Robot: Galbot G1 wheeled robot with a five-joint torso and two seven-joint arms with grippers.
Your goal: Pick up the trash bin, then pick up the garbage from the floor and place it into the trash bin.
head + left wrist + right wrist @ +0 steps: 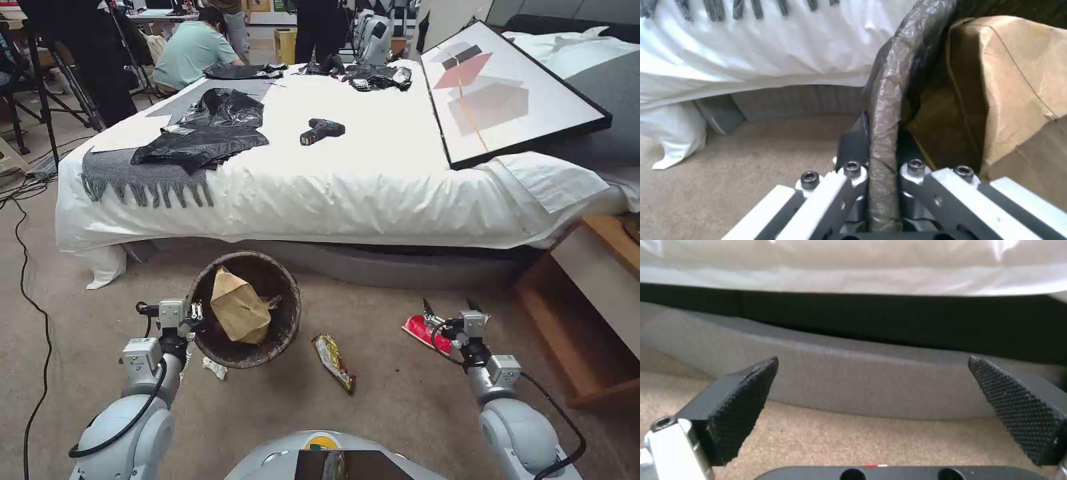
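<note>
one trash bin (245, 311), a brown paper bag (239, 313) inside, is clamped at its rim by the left claw (193, 313) above the floor (400, 393). beside it lie a gold wrapper (334, 362) and a red wrapper (421, 331), over which the right claw (450, 308) is held apart.

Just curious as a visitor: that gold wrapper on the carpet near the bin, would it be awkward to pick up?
Probably a bit. The wrapper lies flat and crinkled on the carpet, so it looks thin, floppy and very light. Its shiny foil may be slippery. It should crumple rather than break, and seems unlikely to roll.
</note>
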